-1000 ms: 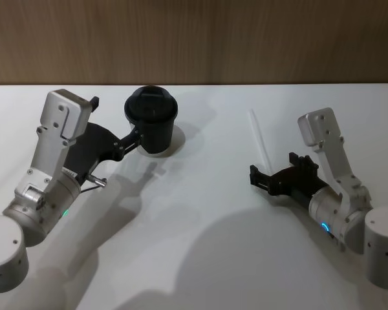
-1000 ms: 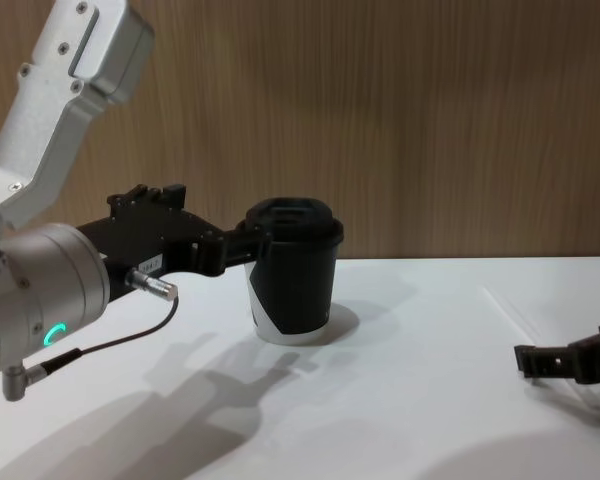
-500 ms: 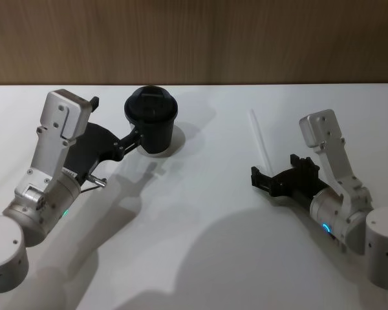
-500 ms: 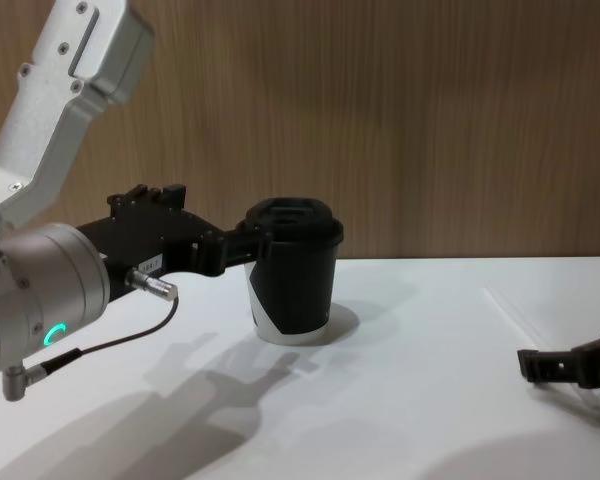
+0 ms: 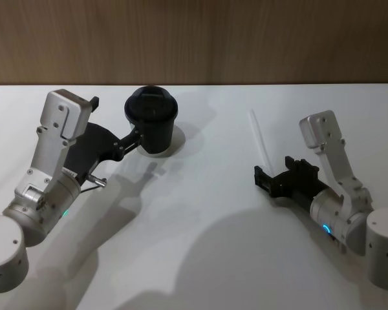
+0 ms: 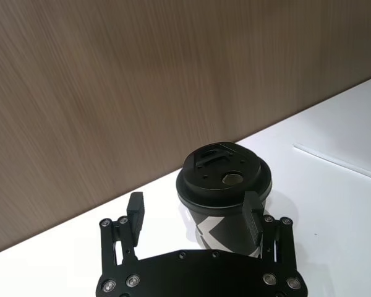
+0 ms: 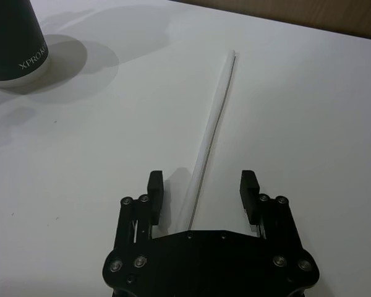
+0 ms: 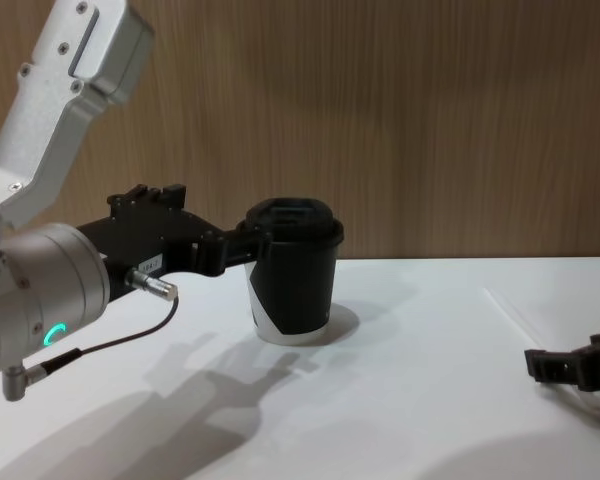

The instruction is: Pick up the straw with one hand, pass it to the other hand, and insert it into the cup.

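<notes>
Two-arm bench seen from the front. The straw (image 5: 258,139) lies flat on the white table (image 5: 200,213), on the robot's right, well apart from the lidded black paper cup (image 5: 150,123) standing on the left near the wood-panelled wall (image 5: 194,39).

Head view: the right gripper (image 5: 262,179) sits low over the table at the straw's near end, and the left gripper (image 5: 134,137) reaches to the cup's side.

Right wrist view adds what the head view cannot resolve. The right gripper (image 7: 201,185) has its fingers spread wide, and the straw (image 7: 211,133) runs away from between them. It lies closer to one finger than the other, and neither finger pinches it.

Left wrist view: the left gripper (image 6: 193,213) is likewise spread wide. One finger overlaps the wall of the cup (image 6: 222,179), and the other stands clear beside it; contact cannot be judged. The lid's round hole shows here alone.

Chest view gives the side profile: the cup (image 8: 292,285) is upright, the left gripper (image 8: 242,243) is level with its lid, and the right gripper (image 8: 540,365) is just above the tabletop.
</notes>
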